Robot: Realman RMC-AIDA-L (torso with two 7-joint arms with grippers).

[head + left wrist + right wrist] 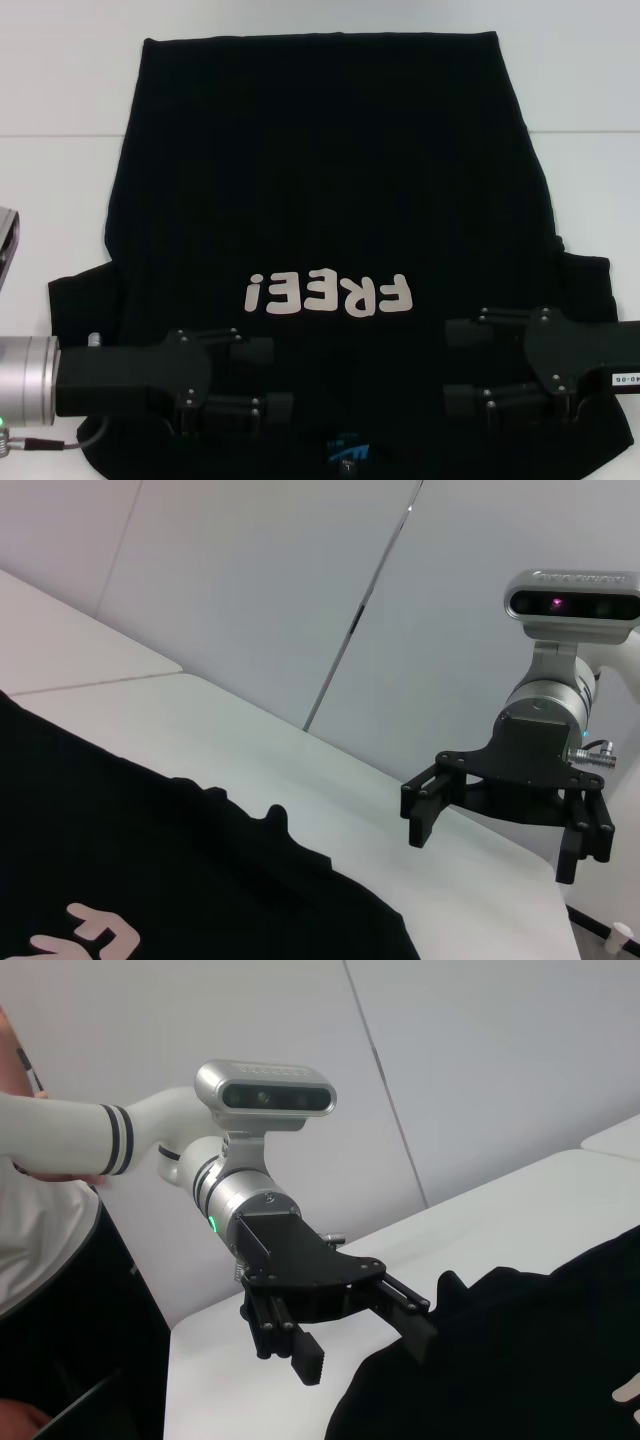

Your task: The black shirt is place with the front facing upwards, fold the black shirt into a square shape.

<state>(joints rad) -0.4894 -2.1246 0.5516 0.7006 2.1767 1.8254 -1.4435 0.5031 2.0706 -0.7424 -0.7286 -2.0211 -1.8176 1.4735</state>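
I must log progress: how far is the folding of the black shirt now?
Done: the black shirt lies flat, lettering up. In hand: the left gripper and right gripper, both open, hover above its near collar end. Left: every fold, as no edge is turned over.

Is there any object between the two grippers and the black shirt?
Nothing visible. The left gripper and right gripper hang open directly over the black shirt, near its collar end, with no object between them and the cloth.
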